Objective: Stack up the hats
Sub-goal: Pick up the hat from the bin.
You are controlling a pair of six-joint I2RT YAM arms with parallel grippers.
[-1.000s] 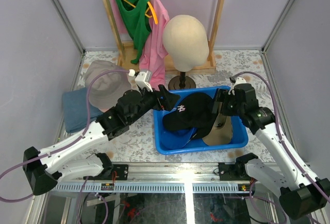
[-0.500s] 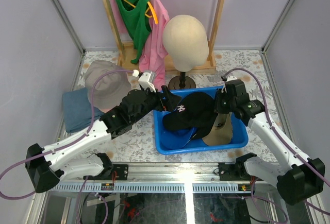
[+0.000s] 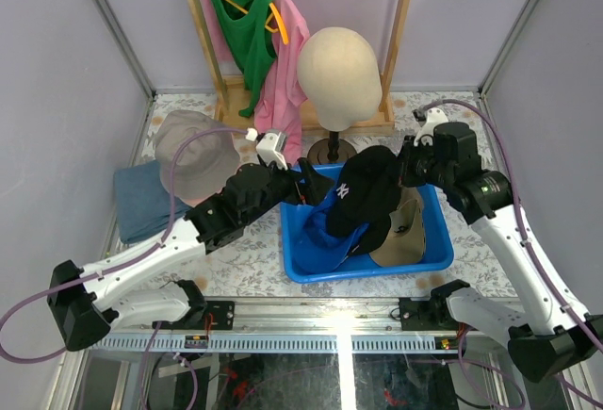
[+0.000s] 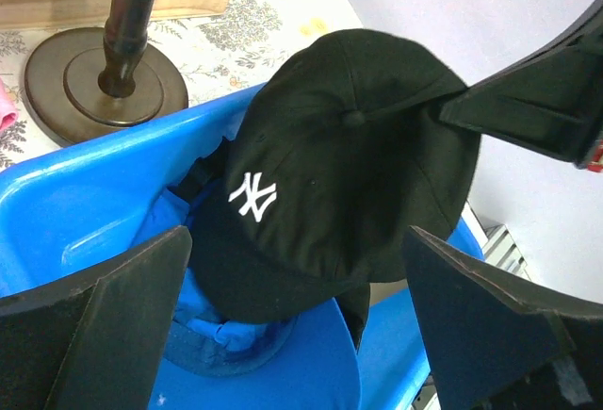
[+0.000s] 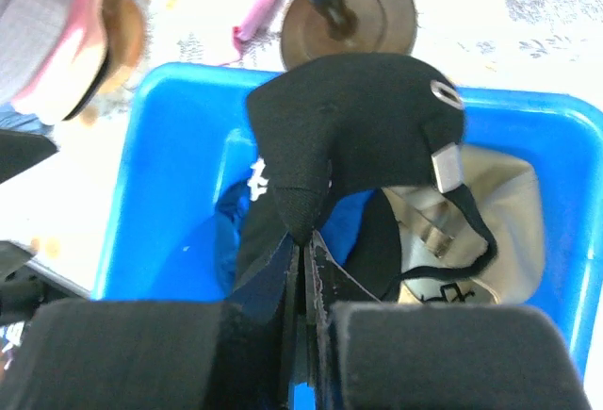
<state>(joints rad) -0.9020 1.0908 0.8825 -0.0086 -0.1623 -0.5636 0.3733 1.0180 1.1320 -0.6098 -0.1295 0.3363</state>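
The black cotton baseball cap with a white embroidered logo (image 3: pixel 363 193) hung tilted over the blue plastic bin (image 3: pixel 301 264), just in front of the mannequin stand. The right gripper (image 5: pixel 303 250) was closed tight on a thin fold of its crown, so the cloth was creased there. I judge the cap to be light and not fragile. Its crown looked soft and easy to collapse, while the brim looked stiffer. The woven cloth should not slip much, but such a small pinch could let the cap swing. A hold on the brim would probably be steadier. A metal buckle shone on the back strap. The left gripper (image 3: pixel 309 182) stood wide and empty beside the bin's left wall. A blue cap (image 4: pixel 221 335) and a khaki cap (image 3: pixel 405 231) lay inside the bin.
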